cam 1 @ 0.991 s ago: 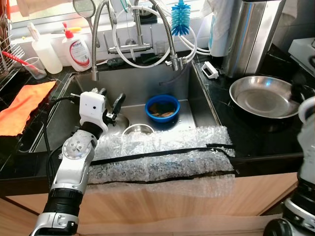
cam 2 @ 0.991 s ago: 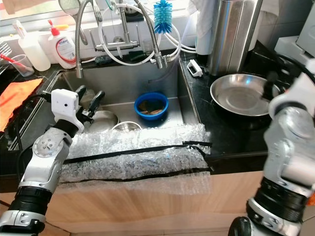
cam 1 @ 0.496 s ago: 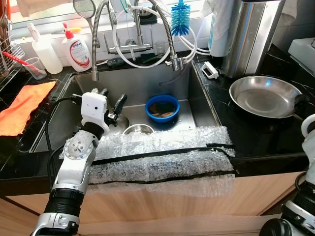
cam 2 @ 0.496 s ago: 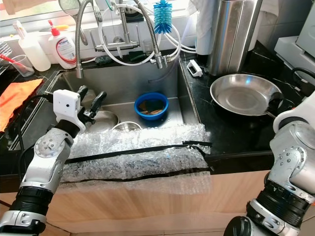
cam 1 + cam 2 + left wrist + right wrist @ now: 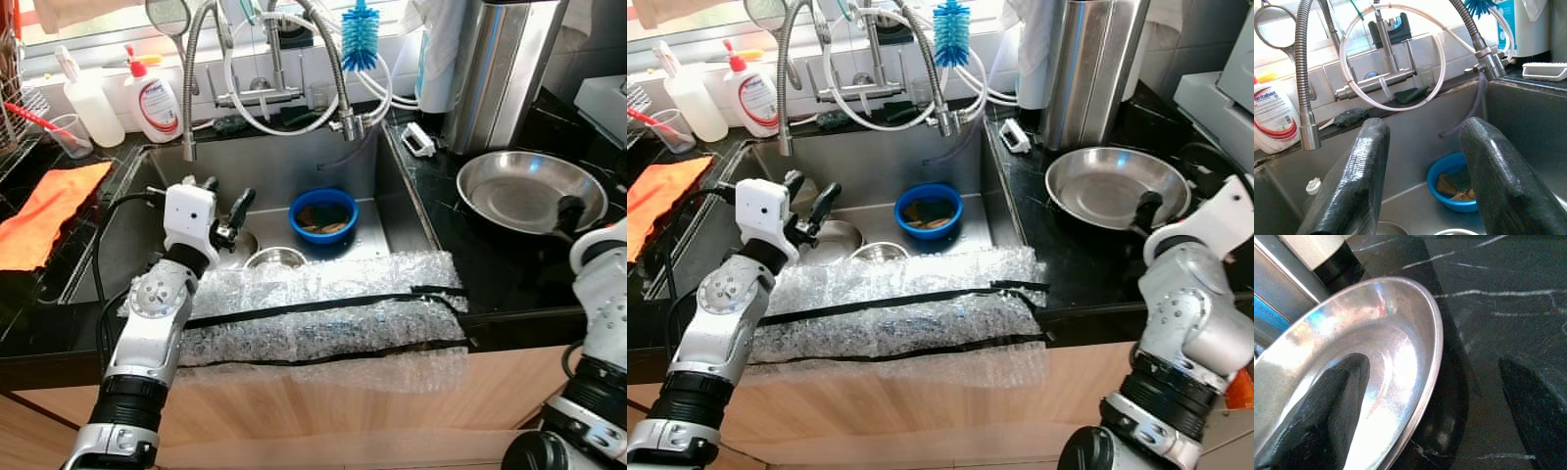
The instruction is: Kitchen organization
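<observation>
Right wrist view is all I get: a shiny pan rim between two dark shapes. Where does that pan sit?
Observer: The steel pan rests on the black counter, right of the sink.
Operator: Is anything in the sink?
Observer: A blue bowl holding brownish scraps.
Operator: And the other arm?
Observer: The left end effector hangs open above the sink's left part, empty.
Operator: Is the right one gripping?
Observer: No, the right end effector is open, straddling the pan's rim.

Left gripper [image 5: 223, 201] over sink [image 5: 392, 211], blue bowl [image 5: 323, 215]
</observation>
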Robot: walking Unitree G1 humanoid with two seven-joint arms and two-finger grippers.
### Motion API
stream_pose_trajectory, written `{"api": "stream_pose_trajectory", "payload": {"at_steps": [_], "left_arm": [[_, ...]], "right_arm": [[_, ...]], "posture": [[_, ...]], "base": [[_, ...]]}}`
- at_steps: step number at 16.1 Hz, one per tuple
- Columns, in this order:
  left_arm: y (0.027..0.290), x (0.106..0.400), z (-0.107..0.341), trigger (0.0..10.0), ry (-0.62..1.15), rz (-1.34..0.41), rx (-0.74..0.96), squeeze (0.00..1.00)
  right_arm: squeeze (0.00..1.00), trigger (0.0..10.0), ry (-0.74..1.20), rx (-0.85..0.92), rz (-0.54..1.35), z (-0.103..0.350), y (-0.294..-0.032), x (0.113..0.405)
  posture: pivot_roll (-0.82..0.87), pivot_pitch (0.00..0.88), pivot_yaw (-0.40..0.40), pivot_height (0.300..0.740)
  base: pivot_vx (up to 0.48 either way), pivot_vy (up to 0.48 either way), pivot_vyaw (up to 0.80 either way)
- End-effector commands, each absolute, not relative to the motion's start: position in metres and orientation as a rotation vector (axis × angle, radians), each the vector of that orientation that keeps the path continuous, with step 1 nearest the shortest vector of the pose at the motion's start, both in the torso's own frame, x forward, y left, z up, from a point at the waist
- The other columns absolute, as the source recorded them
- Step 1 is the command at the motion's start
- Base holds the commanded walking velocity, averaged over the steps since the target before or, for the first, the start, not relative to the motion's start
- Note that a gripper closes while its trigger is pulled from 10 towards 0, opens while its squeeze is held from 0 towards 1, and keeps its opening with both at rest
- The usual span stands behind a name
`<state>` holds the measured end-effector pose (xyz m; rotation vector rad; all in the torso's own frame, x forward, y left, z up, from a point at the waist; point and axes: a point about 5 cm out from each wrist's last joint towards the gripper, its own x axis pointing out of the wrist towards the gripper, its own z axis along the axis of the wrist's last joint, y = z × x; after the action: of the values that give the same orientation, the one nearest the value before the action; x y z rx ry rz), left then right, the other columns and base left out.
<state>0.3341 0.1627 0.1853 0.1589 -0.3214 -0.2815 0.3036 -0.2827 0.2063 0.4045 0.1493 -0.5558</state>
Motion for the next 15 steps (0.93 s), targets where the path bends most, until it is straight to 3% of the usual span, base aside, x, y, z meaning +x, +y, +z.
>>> {"api": "stream_pose_trajectory", "payload": {"at_steps": [1,2,15], "left_arm": [[0.168,0.334,0.185,10.0,-0.315,-0.267,0.186,0.00],[0.168,0.334,0.185,10.0,-0.315,-0.266,0.185,0.00],[0.169,0.333,0.191,10.0,-0.318,-0.280,0.197,0.00]], "right_arm": [[0.00,3.3,0.139,0.416,-0.526,0.211,-0.274,0.311],[0.00,0.0,0.137,0.418,-0.524,0.211,-0.273,0.313],[0.00,0.0,0.136,0.430,-0.501,0.204,-0.258,0.313]], "posture": [[-0.21,0.000,0.111,0.740],[-0.20,0.000,0.111,0.740],[-0.18,0.022,0.139,0.740]], "base": [[0.000,0.000,0.00],[0.000,0.000,0.00],[0.000,0.000,0.00]]}}
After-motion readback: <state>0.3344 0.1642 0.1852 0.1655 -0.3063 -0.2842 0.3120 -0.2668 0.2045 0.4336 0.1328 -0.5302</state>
